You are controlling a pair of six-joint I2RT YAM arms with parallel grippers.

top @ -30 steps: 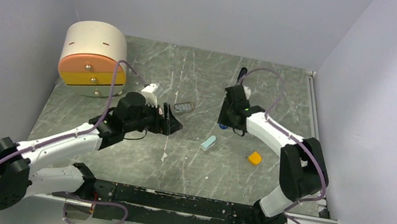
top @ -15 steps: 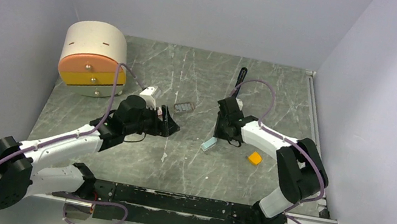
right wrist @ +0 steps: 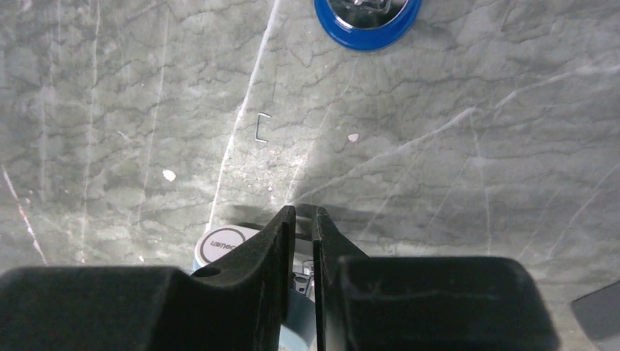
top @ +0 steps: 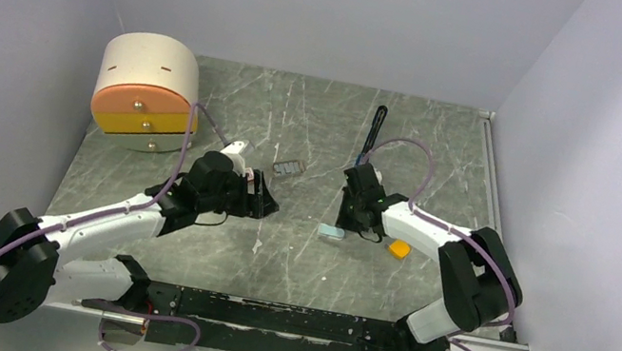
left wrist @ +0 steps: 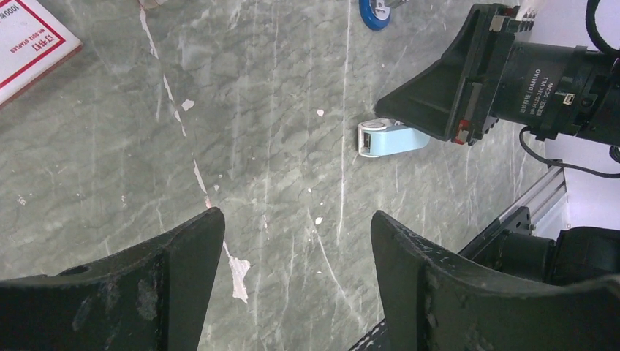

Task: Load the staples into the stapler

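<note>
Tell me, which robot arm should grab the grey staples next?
Left. The left gripper is open and hovers close to the staples. The right gripper is farther from them, jaws nearly together, down at the pale-blue piece.

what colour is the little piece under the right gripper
Pale blue; the piece shows best in left wrist view.

Left arm (top: pixel 101 221), right arm (top: pixel 424 223): white links, black joints, purple cables (top: pixel 190 130). Left hand (left wrist: pixel 296 227) black, scuffed.
</note>
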